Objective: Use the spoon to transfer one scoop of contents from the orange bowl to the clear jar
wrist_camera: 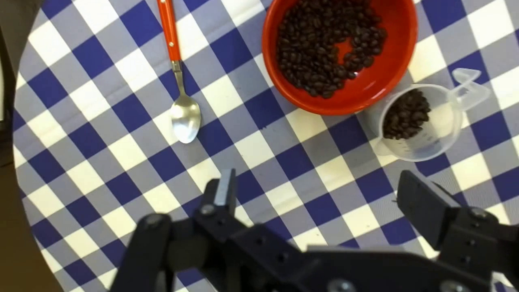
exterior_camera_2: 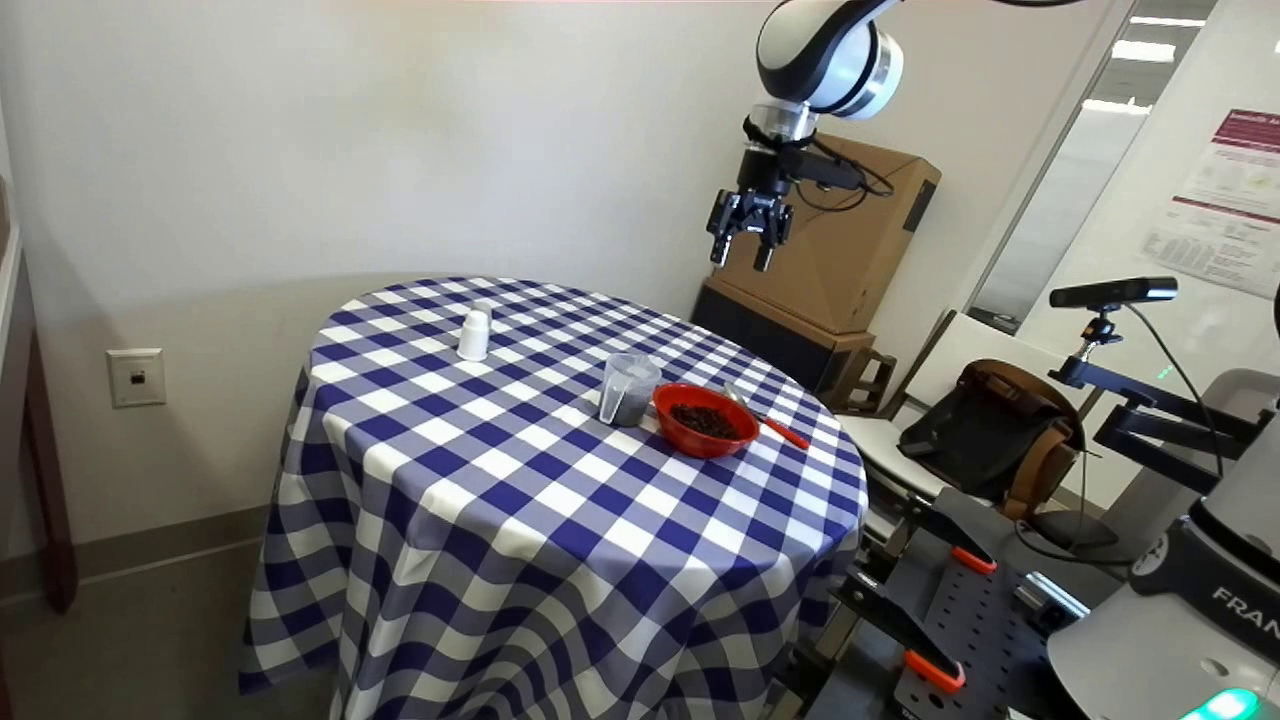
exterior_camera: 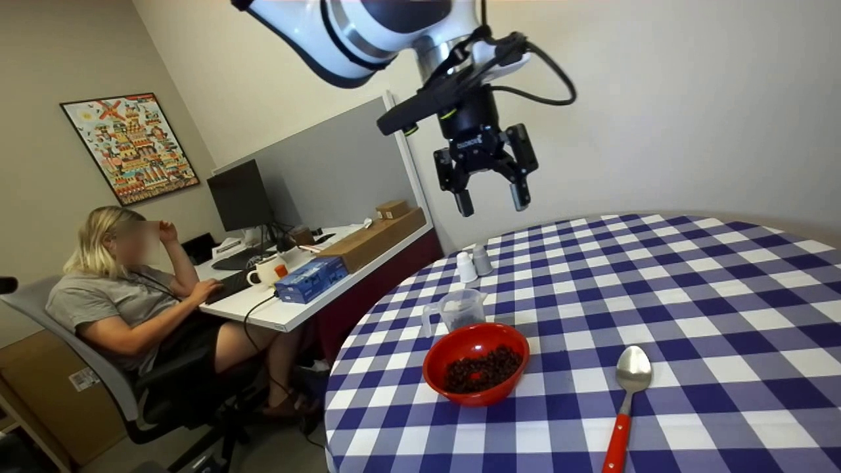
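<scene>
The spoon lies on the checked cloth, with a silver head and red-orange handle. It also shows in the wrist view and partly behind the bowl. The orange bowl holds dark brown beans with a bare patch of bottom showing. The clear jar, a handled transparent cup, stands close beside the bowl with some beans inside; it shows in both exterior views. My gripper is open and empty, high above the table; it also shows in an exterior view and the wrist view.
White and grey shakers stand together beyond the jar. The round table has a hanging cloth; its edge curves along the left of the wrist view. A person sits at a desk nearby. Cardboard boxes stand behind the table.
</scene>
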